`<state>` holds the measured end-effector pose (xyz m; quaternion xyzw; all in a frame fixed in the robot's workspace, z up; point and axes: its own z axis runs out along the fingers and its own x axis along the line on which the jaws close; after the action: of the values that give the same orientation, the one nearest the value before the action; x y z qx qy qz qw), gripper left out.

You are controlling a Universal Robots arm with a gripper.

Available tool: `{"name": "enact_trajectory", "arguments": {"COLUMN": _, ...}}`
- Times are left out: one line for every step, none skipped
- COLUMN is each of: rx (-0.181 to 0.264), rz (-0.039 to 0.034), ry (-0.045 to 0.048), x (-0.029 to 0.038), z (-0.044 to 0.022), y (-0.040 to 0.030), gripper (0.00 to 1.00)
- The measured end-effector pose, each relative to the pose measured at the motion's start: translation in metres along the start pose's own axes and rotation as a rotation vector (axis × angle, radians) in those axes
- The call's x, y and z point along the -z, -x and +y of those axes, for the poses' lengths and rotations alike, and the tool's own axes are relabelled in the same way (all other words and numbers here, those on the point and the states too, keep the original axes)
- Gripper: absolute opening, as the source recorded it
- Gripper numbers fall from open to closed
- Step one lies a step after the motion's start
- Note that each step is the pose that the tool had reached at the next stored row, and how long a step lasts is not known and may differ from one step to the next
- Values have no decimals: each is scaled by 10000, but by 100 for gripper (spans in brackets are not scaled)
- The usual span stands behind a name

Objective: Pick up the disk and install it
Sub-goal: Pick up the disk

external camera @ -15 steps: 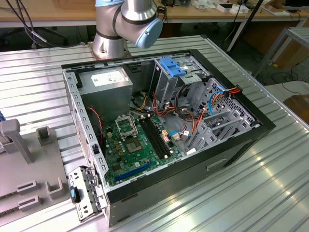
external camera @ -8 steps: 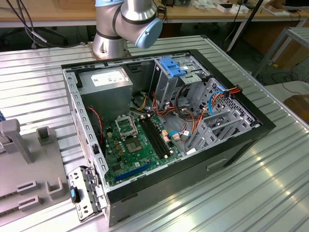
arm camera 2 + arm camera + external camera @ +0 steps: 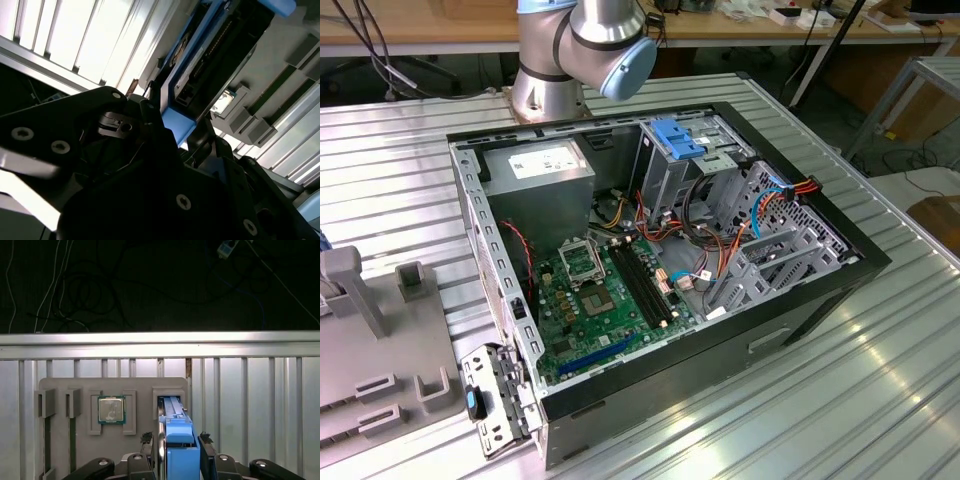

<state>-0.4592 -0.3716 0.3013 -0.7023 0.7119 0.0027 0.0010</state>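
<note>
The disk [image 3: 178, 452], a drive in a blue plastic carrier, stands on edge between my two black fingers [image 3: 208, 455] in the first wrist view. Its far end is at a slot of the grey fixture plate [image 3: 140, 385]. My gripper [image 3: 177, 440] is shut on the disk, one finger against each flat side. In the second wrist view the disk [image 3: 200, 65] runs away from my gripper [image 3: 175, 132] toward the fixture [image 3: 280, 95]. The open computer case [image 3: 820, 290] lies on the metal table in the exterior view, with a blue-topped drive cage [image 3: 678, 137] at its back.
A processor chip [image 3: 111, 410] sits in a recess of the fixture beside the disk's slot. The arm's base [image 3: 555, 85] stands behind the case. A grey power-supply box [image 3: 540, 170] and the green motherboard [image 3: 590, 300] are inside the case. Part of the fixture [image 3: 380, 350] lies at the exterior view's left.
</note>
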Motion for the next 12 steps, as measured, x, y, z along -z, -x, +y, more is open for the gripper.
{"name": "enact_trajectory", "arguments": {"rx": 0, "rz": 0, "ry": 0, "x": 0, "z": 0, "y": 0, "gripper": 47}}
{"name": "enact_trajectory", "arguments": {"rx": 0, "rz": 0, "ry": 0, "x": 0, "z": 0, "y": 0, "gripper": 47}}
{"name": "enact_trajectory", "arguments": {"rx": 0, "rz": 2, "ry": 0, "x": 0, "z": 0, "y": 0, "gripper": 45}}
{"name": "enact_trajectory", "arguments": {"rx": 0, "rz": 1, "ry": 1, "x": -1, "z": 0, "y": 0, "gripper": 39}}
{"name": "enact_trajectory", "arguments": {"rx": 0, "rz": 1, "ry": 0, "x": -1, "z": 0, "y": 0, "gripper": 37}}
{"name": "enact_trajectory", "arguments": {"rx": 0, "rz": 0, "ry": 0, "x": -1, "z": 0, "y": 0, "gripper": 37}}
{"name": "enact_trajectory", "arguments": {"rx": 0, "rz": 0, "ry": 0, "x": -1, "z": 0, "y": 0, "gripper": 37}}
{"name": "enact_trajectory", "arguments": {"rx": 0, "rz": 1, "ry": 1, "x": -1, "z": 0, "y": 0, "gripper": 37}}
{"name": "enact_trajectory", "arguments": {"rx": -1, "rz": 0, "ry": 0, "x": -2, "z": 0, "y": 0, "gripper": 37}}
{"name": "enact_trajectory", "arguments": {"rx": 0, "rz": 0, "ry": -1, "x": -3, "z": 0, "y": 0, "gripper": 37}}
{"name": "enact_trajectory", "arguments": {"rx": 0, "rz": 0, "ry": 0, "x": -4, "z": 0, "y": 0, "gripper": 37}}
{"name": "enact_trajectory", "arguments": {"rx": 0, "rz": 0, "ry": 0, "x": -4, "z": 0, "y": 0, "gripper": 37}}
